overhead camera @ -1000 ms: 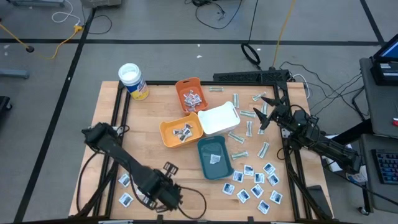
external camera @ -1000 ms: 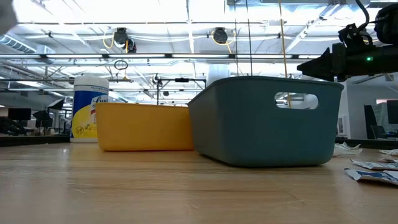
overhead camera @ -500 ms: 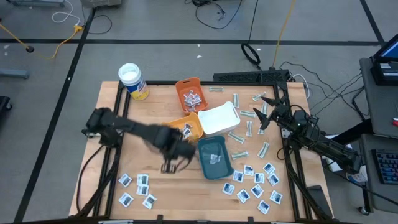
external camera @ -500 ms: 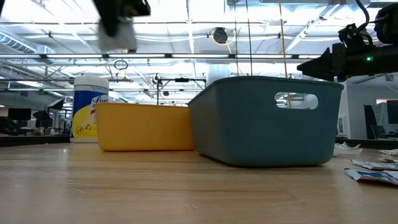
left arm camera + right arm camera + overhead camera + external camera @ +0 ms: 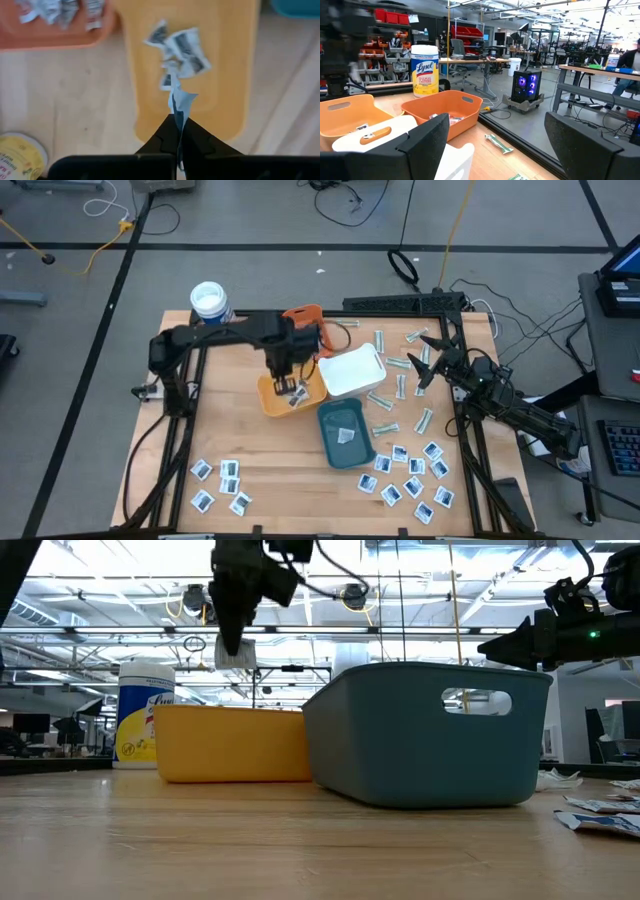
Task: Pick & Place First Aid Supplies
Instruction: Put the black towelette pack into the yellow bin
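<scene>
Above yellow tray [image 5: 220,60], left tool [image 5: 178,131] pinches blurred sachet [image 5: 179,102].

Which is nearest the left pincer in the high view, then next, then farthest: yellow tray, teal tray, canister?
1. Yellow tray: directly under the left pincer, which holds a sachet.
2. Teal tray: toward the table's front.
3. Canister: back-left corner.

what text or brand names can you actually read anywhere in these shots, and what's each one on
"Lysol": on the yellow label of the white-lidded canister, readable in the right wrist view.
Print on the sachets in the yellow tray and on the sachet in the left tool: too blurred to read.
Nothing else legible.
</scene>
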### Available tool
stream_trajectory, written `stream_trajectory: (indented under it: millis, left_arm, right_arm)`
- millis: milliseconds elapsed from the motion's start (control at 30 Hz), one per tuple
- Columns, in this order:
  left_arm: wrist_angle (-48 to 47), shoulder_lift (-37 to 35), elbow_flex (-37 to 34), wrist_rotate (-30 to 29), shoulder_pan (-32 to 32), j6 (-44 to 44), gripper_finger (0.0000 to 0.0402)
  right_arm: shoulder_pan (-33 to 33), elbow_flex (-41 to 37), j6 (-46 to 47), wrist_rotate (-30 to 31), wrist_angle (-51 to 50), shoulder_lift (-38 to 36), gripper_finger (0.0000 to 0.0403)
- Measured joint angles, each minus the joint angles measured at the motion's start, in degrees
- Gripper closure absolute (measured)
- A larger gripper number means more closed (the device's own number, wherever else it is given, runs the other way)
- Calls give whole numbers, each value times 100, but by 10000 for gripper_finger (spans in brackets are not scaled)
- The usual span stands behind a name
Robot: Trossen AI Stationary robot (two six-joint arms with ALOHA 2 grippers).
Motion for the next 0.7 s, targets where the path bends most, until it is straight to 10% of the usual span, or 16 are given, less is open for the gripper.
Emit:
stream_trajectory:
  millis: [700]
  left_arm:
    - [1510, 483, -1186, -101, -127, -457, 400]
  right_arm:
    - [0, 0, 0, 0, 14, 33, 80]
